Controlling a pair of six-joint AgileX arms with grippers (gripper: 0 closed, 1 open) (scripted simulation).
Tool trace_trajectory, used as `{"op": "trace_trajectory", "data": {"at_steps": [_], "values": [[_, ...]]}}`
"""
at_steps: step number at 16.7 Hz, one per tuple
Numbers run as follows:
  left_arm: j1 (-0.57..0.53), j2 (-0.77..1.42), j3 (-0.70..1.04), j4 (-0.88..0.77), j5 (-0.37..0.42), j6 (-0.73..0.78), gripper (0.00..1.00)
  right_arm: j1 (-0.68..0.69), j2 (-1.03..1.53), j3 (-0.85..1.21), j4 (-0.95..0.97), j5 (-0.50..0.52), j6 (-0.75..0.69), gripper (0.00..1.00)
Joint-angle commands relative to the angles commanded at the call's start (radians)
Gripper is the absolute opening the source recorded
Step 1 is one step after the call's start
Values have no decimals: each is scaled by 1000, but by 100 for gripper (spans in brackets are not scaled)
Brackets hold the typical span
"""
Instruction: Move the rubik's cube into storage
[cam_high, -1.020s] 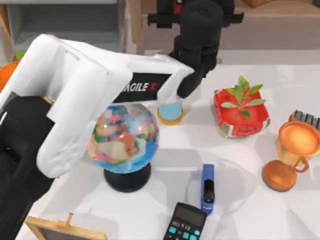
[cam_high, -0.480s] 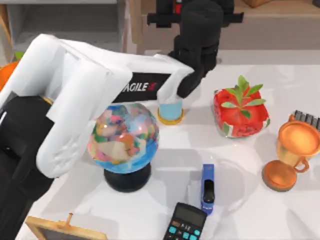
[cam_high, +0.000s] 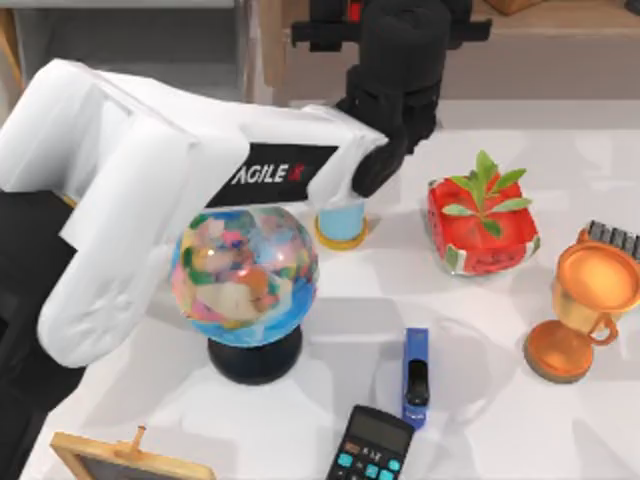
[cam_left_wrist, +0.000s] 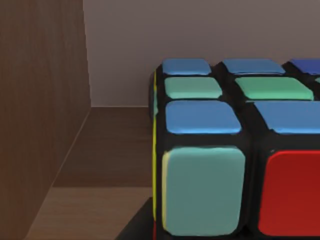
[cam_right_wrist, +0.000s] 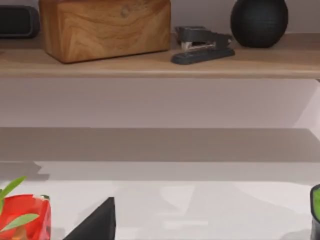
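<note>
rubik's cube inside wooden shelf, left arm outstretched

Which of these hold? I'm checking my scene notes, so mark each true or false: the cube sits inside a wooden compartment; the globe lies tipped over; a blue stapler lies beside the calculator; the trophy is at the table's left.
1. The rubik's cube sits inside a wooden compartment: true.
2. The globe lies tipped over: false, it stands upright on its black base.
3. A blue stapler lies beside the calculator: true.
4. The trophy is at the table's left: false, it stands at the right.
</note>
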Motion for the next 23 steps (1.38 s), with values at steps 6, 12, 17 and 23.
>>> {"op": "trace_trajectory", "data": {"at_steps": [6,12,17,23], "values": [[-38,-28,26,-47,20,22,0,0,0,0,0,0,0,100],[-164,-191,179,-349,127,137,0,0,0,0,0,0,0,100],[-38,-335,421,-736,223,254,0,0,0,0,0,0,0,100],[351,-422,759,-1278,324,361,0,0,0,0,0,0,0,100]]}}
